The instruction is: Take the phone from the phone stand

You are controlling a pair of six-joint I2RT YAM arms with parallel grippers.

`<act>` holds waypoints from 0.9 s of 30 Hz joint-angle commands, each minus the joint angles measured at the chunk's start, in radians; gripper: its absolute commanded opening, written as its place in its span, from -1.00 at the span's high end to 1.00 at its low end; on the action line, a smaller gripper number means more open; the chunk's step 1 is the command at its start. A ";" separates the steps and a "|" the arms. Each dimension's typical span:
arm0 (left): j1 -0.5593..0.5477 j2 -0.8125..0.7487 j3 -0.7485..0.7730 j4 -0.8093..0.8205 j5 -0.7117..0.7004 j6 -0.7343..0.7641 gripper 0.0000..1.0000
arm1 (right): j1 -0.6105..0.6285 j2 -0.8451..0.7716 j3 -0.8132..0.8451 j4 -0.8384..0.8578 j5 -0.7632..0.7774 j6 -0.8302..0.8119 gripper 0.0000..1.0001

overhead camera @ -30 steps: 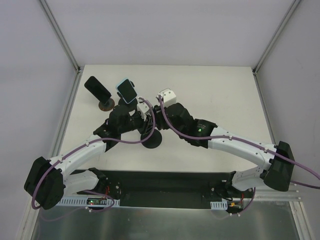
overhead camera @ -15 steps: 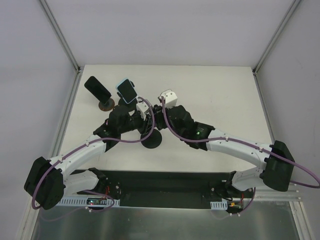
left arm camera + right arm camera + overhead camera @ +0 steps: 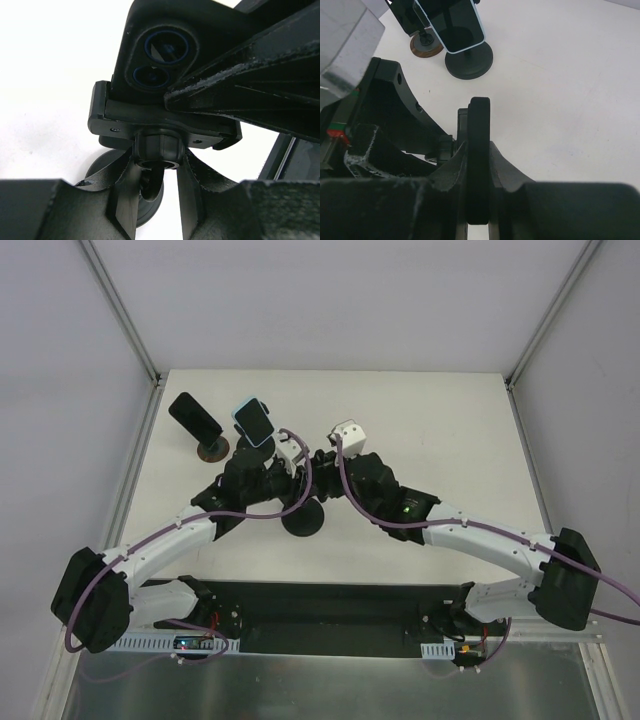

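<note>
Overhead view of a white table (image 3: 450, 440) where two robot arms meet near the middle. There, slightly toward 7 o'clock, a dark stand (image 3: 303, 523) carries the phone (image 3: 479, 120), mostly hidden from above by the two wrists.

The left wrist view looks up at the phone's back, with its twin lenses (image 3: 165, 47) at 12 o'clock. The phone is seated in the stand's cradle (image 3: 160, 117). The left claw (image 3: 159, 172) is partly closed, its fingers (image 3: 125, 190) pressed to either side of the stand just under the ball joint (image 3: 159, 150), bracing it.

The right wrist view shows the phone edge-on, running toward 12 o'clock. The right claw (image 3: 479, 150) is closed tight on its front and back faces. The phone is not yet out of the cradle.

At 10 o'clock on the table, well apart, a black phone (image 3: 195, 416) and a blue phone (image 3: 254, 422) are propped up.

The phone looks like a stiff, thin slab, fairly light, with smooth faces likely to slip and glass that could crack. The flat faces, away from the lenses, seem the best hold. A straight lift out of the cradle's lip, with the stand held down, looks safest.
</note>
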 commanded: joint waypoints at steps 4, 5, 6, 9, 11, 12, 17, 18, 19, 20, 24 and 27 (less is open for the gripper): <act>0.071 0.044 0.043 -0.110 -0.207 -0.136 1.00 | 0.035 -0.079 -0.042 -0.218 -0.050 -0.010 0.98; 0.104 0.044 0.041 -0.113 -0.195 -0.151 1.00 | 0.044 -0.085 -0.047 -0.228 -0.050 -0.004 0.98; 0.117 0.046 0.040 -0.113 -0.183 -0.171 1.00 | 0.046 -0.088 -0.062 -0.236 -0.050 0.000 0.98; 0.137 0.053 0.044 -0.116 -0.158 -0.176 1.00 | 0.044 -0.119 -0.084 -0.256 -0.026 0.016 0.98; 0.140 0.059 0.044 -0.117 -0.134 -0.182 1.00 | 0.043 -0.141 -0.093 -0.259 0.017 0.021 0.98; 0.138 0.060 0.044 -0.117 -0.126 -0.183 1.00 | 0.036 -0.151 -0.093 -0.262 0.029 0.024 0.98; 0.138 0.040 0.037 -0.111 -0.082 -0.176 1.00 | -0.023 -0.188 -0.093 -0.269 0.078 0.099 0.98; 0.138 0.032 0.032 -0.110 -0.083 -0.171 1.00 | -0.031 -0.192 -0.091 -0.269 0.086 0.111 0.98; 0.138 0.029 0.028 -0.110 -0.085 -0.171 1.00 | -0.048 -0.197 -0.091 -0.271 0.094 0.125 0.98; 0.138 0.021 0.026 -0.110 -0.085 -0.171 1.00 | -0.057 -0.209 -0.088 -0.268 0.094 0.134 0.98; 0.138 0.021 0.023 -0.110 -0.088 -0.182 1.00 | -0.092 -0.243 -0.088 -0.246 0.085 0.182 0.98; 0.140 0.024 0.021 -0.111 -0.091 -0.183 1.00 | -0.117 -0.277 -0.094 -0.240 0.086 0.200 0.98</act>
